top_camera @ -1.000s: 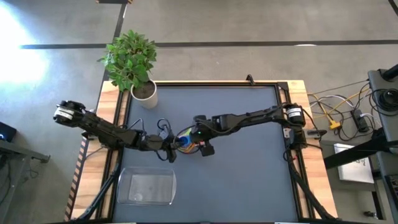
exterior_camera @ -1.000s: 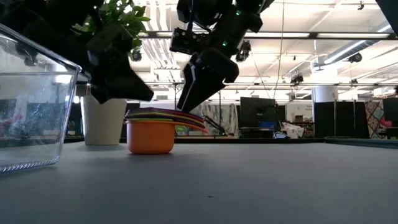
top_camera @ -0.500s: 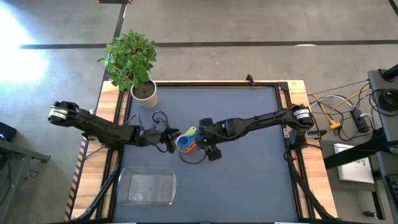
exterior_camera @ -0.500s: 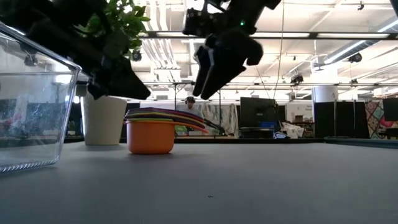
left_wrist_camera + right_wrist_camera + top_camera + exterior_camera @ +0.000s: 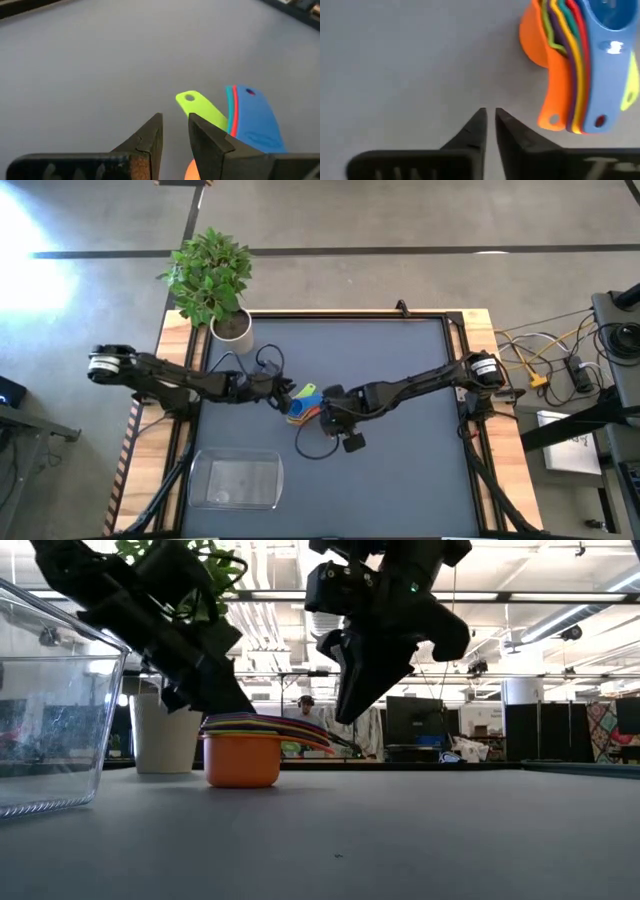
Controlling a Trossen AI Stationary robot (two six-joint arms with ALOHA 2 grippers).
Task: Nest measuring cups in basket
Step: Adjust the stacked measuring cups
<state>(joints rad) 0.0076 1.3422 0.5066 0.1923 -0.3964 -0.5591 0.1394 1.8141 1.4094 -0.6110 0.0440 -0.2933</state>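
Measuring cups (image 5: 303, 402): nested in one stack, orange cup at the bottom, light blue on top; standing on the desk (image 5: 400, 470) near its middle, not in the basket.
Basket (image 5: 237, 481): clear tray at the desk's near-left part, well apart from the stack.
Left claw (image 5: 283, 391): just beside the stack, on its left; fingers narrow, holding nothing.
Right claw (image 5: 329, 412): just beside the stack, on its right; fingers nearly closed, empty.
Handles: fanned out toward the right claw, green one (image 5: 200, 108) splayed aside.
Nearer arm: both about equal; the left stands on the basket's side.
Plant pot (image 5: 232, 328): far-left corner.
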